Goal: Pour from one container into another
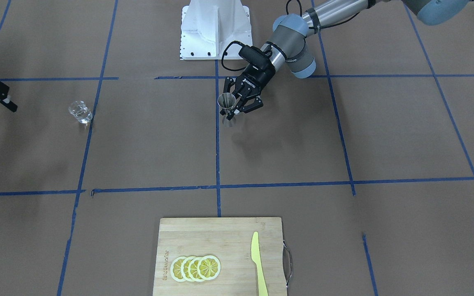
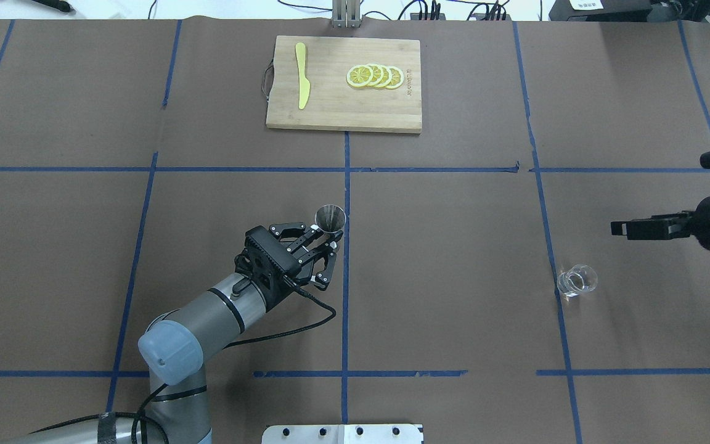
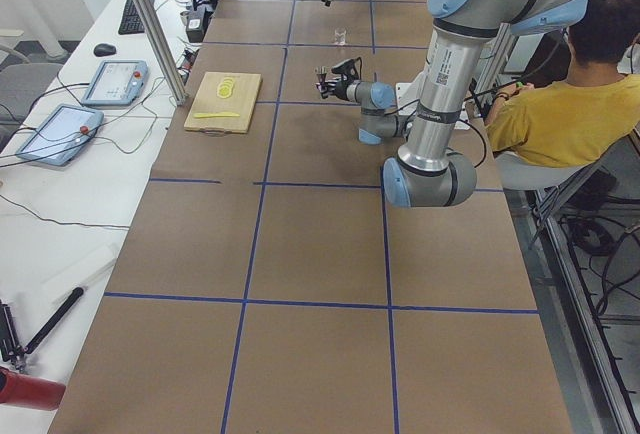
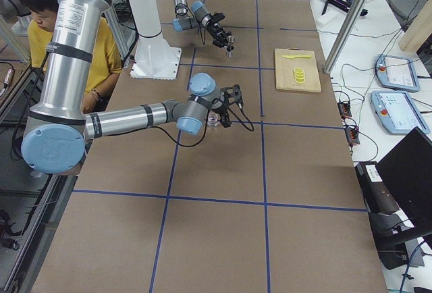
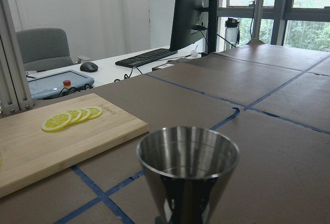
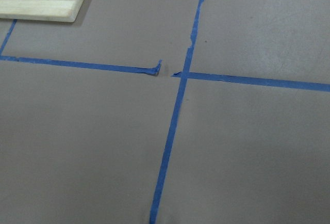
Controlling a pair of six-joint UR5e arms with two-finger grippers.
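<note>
Left jaws clamped on upright jigger (image 2: 330,217). Right jaws spread, empty; glass cup (image 2: 577,280) near on counter (image 2: 453,277), untouched.

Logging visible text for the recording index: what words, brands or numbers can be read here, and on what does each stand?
"ROBOTIQ": on the left gripper, which holds the jigger.
Brand mark on the cutting board: too blurred to read.
Lettering on the left arm joint: too small to read.
</note>
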